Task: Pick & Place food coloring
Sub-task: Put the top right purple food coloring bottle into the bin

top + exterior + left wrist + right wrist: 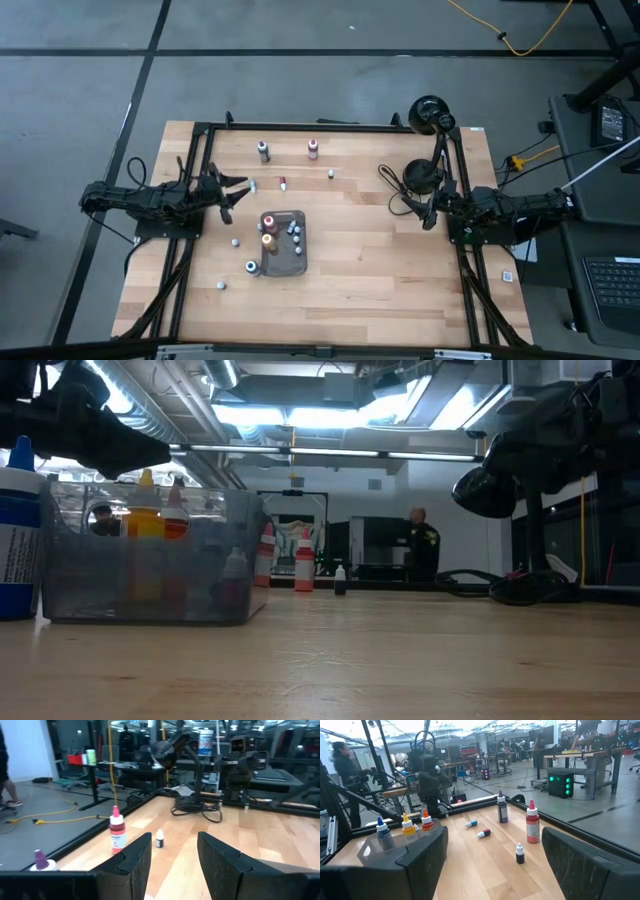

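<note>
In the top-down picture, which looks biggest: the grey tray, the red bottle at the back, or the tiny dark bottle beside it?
1. Tray
2. Red bottle
3. Tiny dark bottle
All sit on the same table, so the order should hold.

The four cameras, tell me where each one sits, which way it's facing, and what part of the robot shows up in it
High: overhead, looking straight down; both arms, left gripper, right gripper, tray.
Low: table height, looking level across; arms dark overhead, tray close.
Left wrist: looking across the table between its part-open fingers, the red bottle off to the left.
Right wrist: looking between its wide-open fingers.
Shared: both wrist views show that red bottle.
</note>
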{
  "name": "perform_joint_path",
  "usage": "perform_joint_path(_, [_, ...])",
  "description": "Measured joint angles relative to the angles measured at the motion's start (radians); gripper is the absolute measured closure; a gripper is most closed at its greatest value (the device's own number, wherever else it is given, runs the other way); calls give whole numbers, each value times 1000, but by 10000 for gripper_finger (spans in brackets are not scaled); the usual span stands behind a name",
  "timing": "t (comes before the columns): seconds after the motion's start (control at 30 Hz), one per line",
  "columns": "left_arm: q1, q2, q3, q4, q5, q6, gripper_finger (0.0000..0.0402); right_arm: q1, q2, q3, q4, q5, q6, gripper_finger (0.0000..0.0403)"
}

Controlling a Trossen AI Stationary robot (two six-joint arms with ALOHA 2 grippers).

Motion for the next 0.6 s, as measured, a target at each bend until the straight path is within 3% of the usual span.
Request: perform_joint_path(0.6, [0, 0, -1, 9, 44, -128, 247, 0, 0, 0, 0, 0, 0, 80])
